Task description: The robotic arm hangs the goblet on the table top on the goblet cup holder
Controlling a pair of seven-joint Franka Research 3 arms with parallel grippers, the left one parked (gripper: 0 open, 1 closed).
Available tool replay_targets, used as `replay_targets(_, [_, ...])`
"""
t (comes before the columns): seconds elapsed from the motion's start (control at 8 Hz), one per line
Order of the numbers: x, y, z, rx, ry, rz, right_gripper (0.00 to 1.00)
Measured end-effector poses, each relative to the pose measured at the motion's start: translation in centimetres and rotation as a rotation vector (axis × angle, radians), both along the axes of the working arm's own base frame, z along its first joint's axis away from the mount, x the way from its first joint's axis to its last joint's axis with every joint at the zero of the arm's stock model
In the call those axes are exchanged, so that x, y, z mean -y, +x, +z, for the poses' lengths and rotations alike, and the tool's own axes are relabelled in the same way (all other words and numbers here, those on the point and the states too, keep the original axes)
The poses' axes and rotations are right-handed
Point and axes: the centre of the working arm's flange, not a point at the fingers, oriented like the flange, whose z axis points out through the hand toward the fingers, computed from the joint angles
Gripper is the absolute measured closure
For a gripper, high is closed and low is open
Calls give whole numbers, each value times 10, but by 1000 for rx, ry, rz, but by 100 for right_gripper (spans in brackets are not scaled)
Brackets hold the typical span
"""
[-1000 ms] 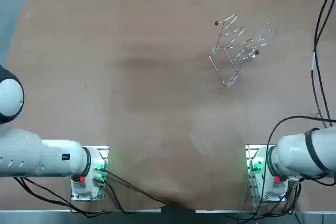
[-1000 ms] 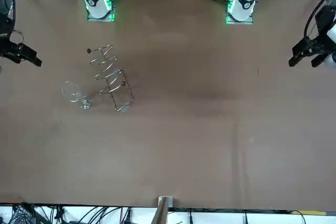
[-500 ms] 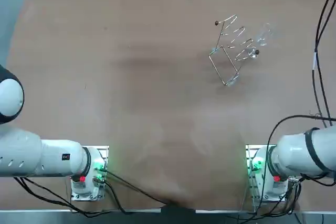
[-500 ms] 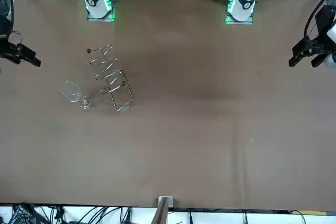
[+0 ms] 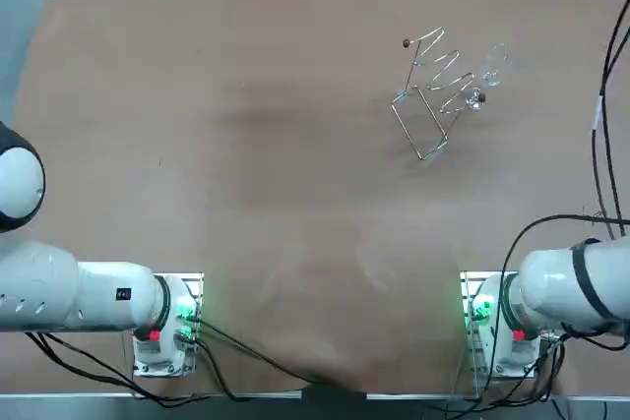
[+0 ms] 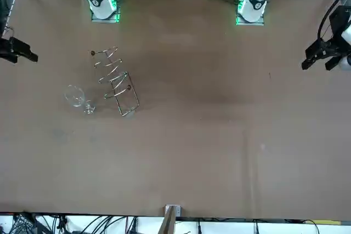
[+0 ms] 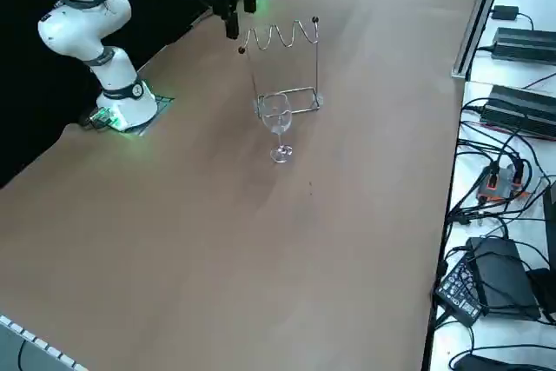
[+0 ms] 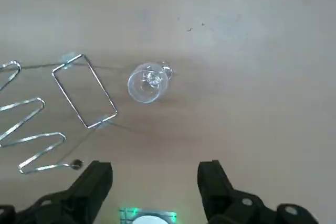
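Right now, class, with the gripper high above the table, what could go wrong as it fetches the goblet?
1. The goblet stands upright close beside the wire goblet holder; the right gripper, jaws open, could snag the wire descending.
2. The goblet is clear glass on a slim stem; a sideways nudge may topple it.

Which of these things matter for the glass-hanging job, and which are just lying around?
For the job: goblet, upright; wire cup holder beside it; right gripper, open, raised clear of both.
Just lying about: cables; black boxes past the table edge.
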Motion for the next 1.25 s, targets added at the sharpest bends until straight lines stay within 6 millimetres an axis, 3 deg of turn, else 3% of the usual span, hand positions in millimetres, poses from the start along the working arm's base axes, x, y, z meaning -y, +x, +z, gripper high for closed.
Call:
replay_targets(0.25, [16,2,-20,37,21,154,0])
replay_targets(0.75, [28,-13,-99,143,12,417,0])
replay_targets(1.25, [57,-17,-157,270,104,689,0])
